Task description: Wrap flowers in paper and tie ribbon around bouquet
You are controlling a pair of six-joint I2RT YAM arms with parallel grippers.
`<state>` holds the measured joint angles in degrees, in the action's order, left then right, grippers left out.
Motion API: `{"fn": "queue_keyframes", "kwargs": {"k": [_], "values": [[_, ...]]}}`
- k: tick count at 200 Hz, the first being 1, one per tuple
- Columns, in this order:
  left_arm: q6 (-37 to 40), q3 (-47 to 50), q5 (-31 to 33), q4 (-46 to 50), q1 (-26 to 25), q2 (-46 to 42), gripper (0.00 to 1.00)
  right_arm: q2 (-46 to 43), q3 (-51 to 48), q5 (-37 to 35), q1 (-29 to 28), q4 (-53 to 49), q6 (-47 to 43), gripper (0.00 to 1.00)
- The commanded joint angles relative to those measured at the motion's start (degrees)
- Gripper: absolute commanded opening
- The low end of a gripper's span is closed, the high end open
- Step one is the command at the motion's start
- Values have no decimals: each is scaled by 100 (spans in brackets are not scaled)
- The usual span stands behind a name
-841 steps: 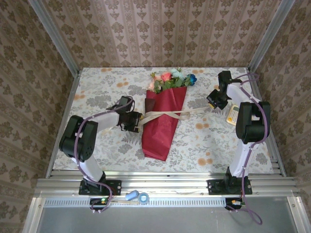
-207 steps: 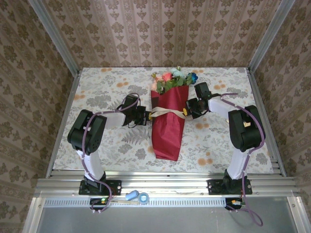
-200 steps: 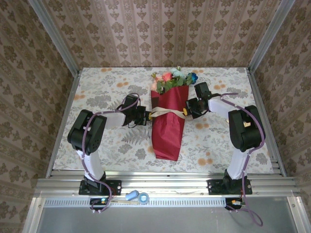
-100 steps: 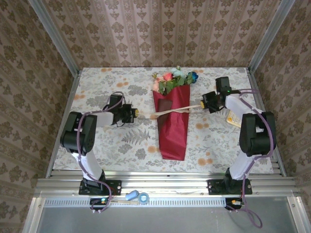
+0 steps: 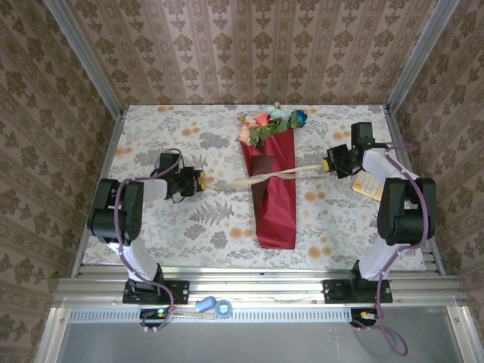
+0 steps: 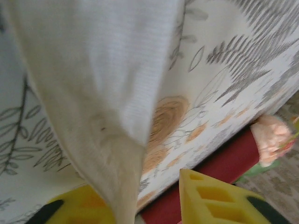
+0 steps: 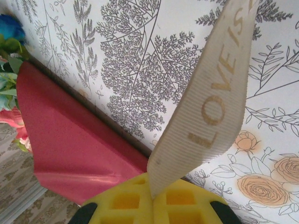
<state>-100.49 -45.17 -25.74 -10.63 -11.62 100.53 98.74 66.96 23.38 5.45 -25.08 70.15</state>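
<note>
- L gripper: jaws partway apart. Wrist view shows the ribbon end draped loose between them, not pinched as far as visible.
- R gripper: clamped on the ribbon's other end, and the strip rises straight out of its fingertips.
- Bouquet: lies btwn the two grippers, ahead of each one's fingertips and well apart from both. Its long axis runs near-to-far on the table, w/ flowers at the far end and the paper end toward the arm bases.
- Key relation: the ribbon crosses the cone roughly square to that axis, toward the flower end. Its free end is just ahead of the L fingertips.
- Knot on the cone: cannot tell at this res.
- Judgement: L is nearer the loose end, so any re-grip falls to L — R's part is to hold the line taut.
</note>
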Motion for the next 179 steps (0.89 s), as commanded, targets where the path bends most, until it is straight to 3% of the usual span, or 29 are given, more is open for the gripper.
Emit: {"fn": "queue_keyframes", "kwargs": {"k": [1, 43, 78, 111, 125, 179], "values": [[37, -87, 61, 534, -230, -240, 44, -108, -86, 119, 8, -198, -182, 0], [-273, -467, 780, 1811, -1095, -986, 66, -68, -77, 163, 17, -164, -186, 0], [-1516, -531, 1074, 1293, -2088, -762, 66, -44, -82, 184, 17, -112, -170, 0], [-2091, -966, 1089, 658, -2387, 100, 65, -43, -95, 190, 17, -94, -160, 0], [-2161, -1156, 1077, 640, -2414, 403, 60, -43, -96, 185, 18, -93, -146, 0], [-2382, -1385, 1371, -155, -2459, 1076, 19, -13, -151, 202, 17, -17, -111, 0]]}}
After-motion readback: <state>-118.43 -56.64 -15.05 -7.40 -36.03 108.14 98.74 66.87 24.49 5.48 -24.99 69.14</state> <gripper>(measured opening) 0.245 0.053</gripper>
